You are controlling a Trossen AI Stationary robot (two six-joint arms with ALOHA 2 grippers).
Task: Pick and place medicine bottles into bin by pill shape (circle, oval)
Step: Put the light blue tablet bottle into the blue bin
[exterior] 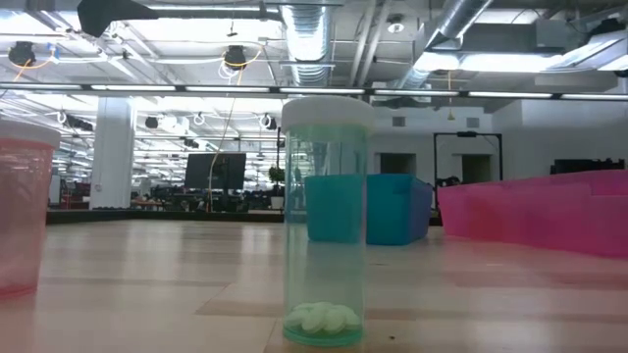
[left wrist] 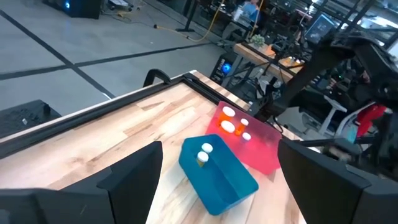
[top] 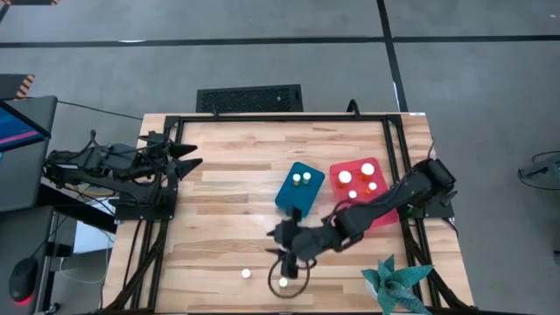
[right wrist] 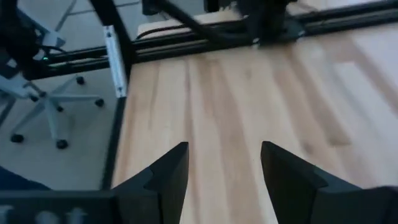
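The teal bin [top: 300, 188] holds two white-capped bottles [top: 302, 179]. The red bin [top: 360, 188] beside it holds several bottles [top: 353, 179]. Two more bottles stand upright on the table near its front edge [top: 246, 273] [top: 283, 282]. The low view shows one clear bottle [exterior: 325, 221] close up, with white pills at its bottom, and a pink bottle [exterior: 20, 216] at the picture's left edge. My right gripper [top: 274, 234] [right wrist: 224, 168] is open and empty over bare wood, in front of the teal bin and beyond the two loose bottles. My left gripper [top: 197, 162] [left wrist: 219, 149] is open at the table's left.
A teal paper plant [top: 398, 282] stands at the front right corner. In the high view, a dark cable loop [top: 293, 276] on the raised right arm appears around the right one of the two loose bottles. A black frame rail [top: 280, 118] runs along the table's far and side edges. Bare wood lies between the left arm and the bins.
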